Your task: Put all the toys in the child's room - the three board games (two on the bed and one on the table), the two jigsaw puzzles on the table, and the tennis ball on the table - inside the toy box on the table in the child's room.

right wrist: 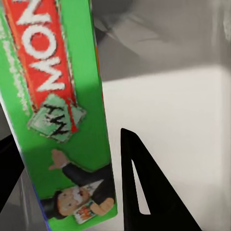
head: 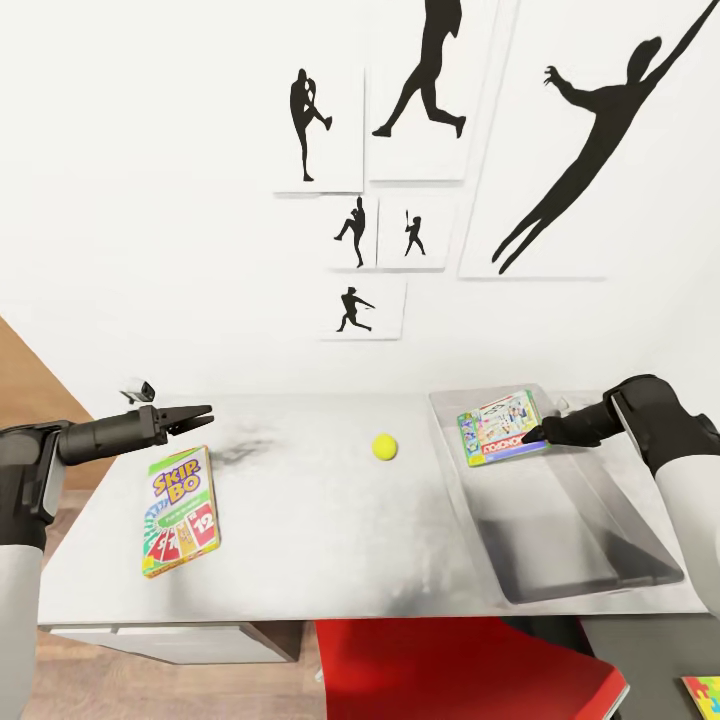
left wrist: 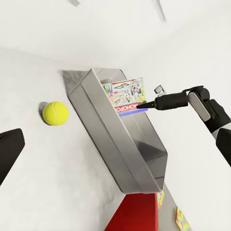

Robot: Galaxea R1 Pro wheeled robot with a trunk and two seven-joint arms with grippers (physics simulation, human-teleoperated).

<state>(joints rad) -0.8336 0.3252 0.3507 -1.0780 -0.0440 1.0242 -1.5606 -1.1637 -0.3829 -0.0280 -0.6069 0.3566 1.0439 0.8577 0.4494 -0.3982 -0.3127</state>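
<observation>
On the pale grey table (head: 330,540) the grey toy box (head: 600,560) (left wrist: 110,139) lies at the right. A green and red Monopoly board game (head: 497,428) (left wrist: 126,96) (right wrist: 62,96) leans in the toy box's far end, and my right gripper (head: 537,436) (right wrist: 72,192) is open around its near corner. In the middle of the table, left of the toy box, rests the tennis ball (head: 384,447) (left wrist: 55,113). The SKIP-BO board game (head: 181,511) lies flat at the left. My left gripper (head: 198,413) hovers open just beyond it, holding nothing.
A red seat (head: 450,670) (left wrist: 137,216) stands under the table's front edge. A colourful flat printed thing (head: 704,692) (left wrist: 183,220) lies low at the front right. A white wall with black silhouette pictures (head: 420,90) rises right behind the table. A small grey object (head: 138,390) sits at the far left corner.
</observation>
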